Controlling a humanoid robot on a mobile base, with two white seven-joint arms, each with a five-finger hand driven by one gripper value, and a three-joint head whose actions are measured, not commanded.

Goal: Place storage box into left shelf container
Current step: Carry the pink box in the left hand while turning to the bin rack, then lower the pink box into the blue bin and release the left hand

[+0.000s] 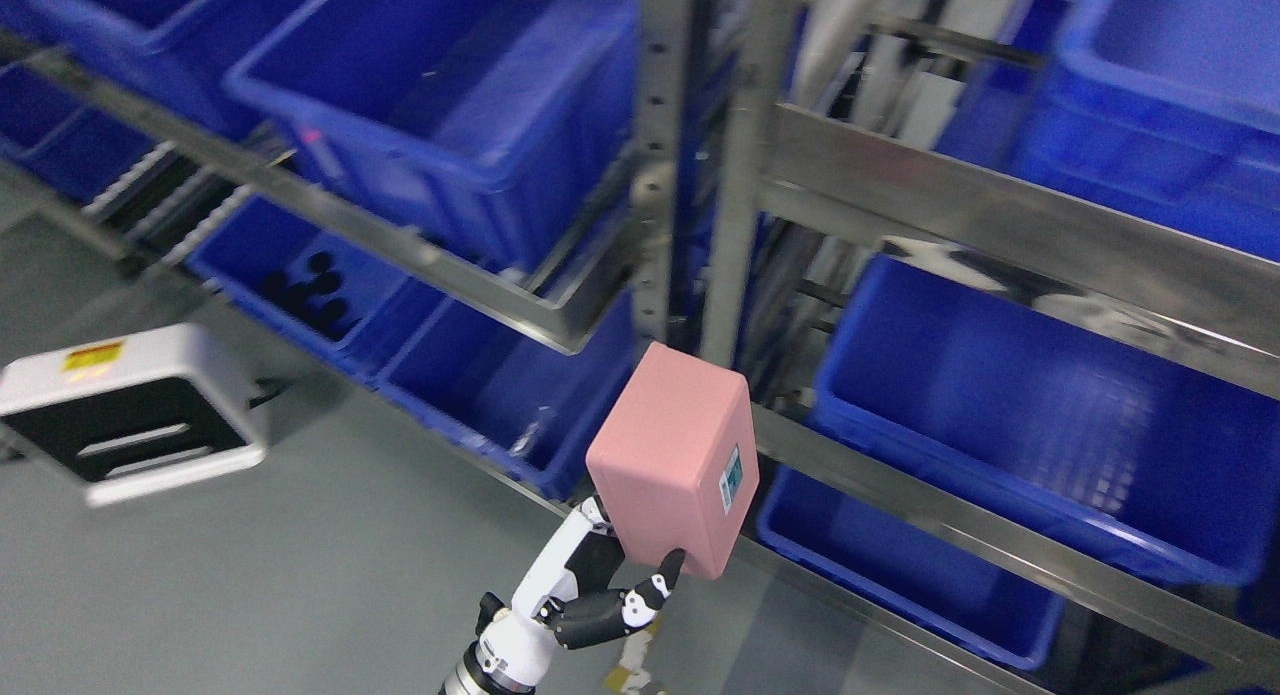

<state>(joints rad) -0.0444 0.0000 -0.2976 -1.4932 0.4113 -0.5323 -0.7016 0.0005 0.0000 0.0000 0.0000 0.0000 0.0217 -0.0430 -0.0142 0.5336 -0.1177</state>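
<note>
A pink storage box [672, 460] with a small label on its side is held up in front of the steel uprights [660, 175] between the two shelves. My left hand [607, 587] comes up from the bottom edge left of the middle and is shut on the box's lower end, fingers curled under it. The left shelf's blue containers lie up and to the left: a large one [450, 105] on the upper level and one [500, 395] on the level below, just left of the box. The right arm does not show.
A blue bin [310, 285] further left holds dark objects. The right shelf has blue bins at the middle [1050, 415], top [1170, 95] and bottom [900, 565]. A white and black charging dock [130, 415] stands on the grey floor at left. Steel rails [1000, 215] cross in front.
</note>
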